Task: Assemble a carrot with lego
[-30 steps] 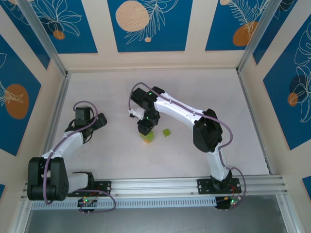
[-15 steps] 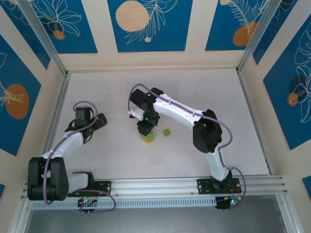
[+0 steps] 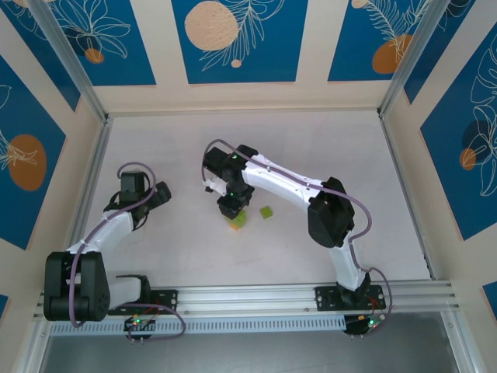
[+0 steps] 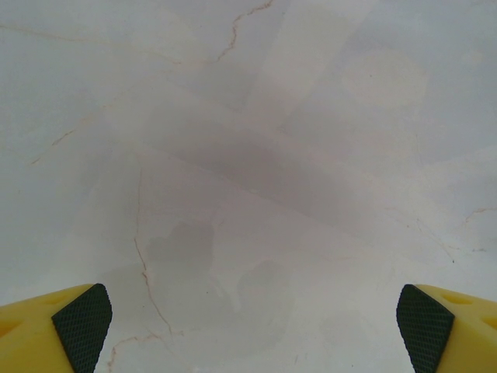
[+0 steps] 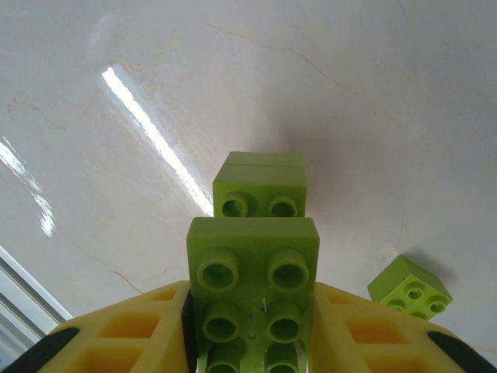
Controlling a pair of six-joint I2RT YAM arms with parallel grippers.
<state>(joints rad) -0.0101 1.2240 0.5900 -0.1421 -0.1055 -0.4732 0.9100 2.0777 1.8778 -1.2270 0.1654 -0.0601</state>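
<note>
White marble table (image 3: 326, 148). The right fingers (image 5: 252, 326) clamp a green brick (image 5: 252, 272), apparently lined up for pressing onto the part-built carrot (image 5: 260, 184) just ahead. The left fingers (image 4: 252, 326) stand wide apart, empty.

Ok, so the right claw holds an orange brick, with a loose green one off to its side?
No: the brick in the right claw is lime-green, not orange, per the right wrist view. The loose green one is there.

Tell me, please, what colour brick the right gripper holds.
The brick in the right gripper is lime green, clearest in the right wrist view.
</note>
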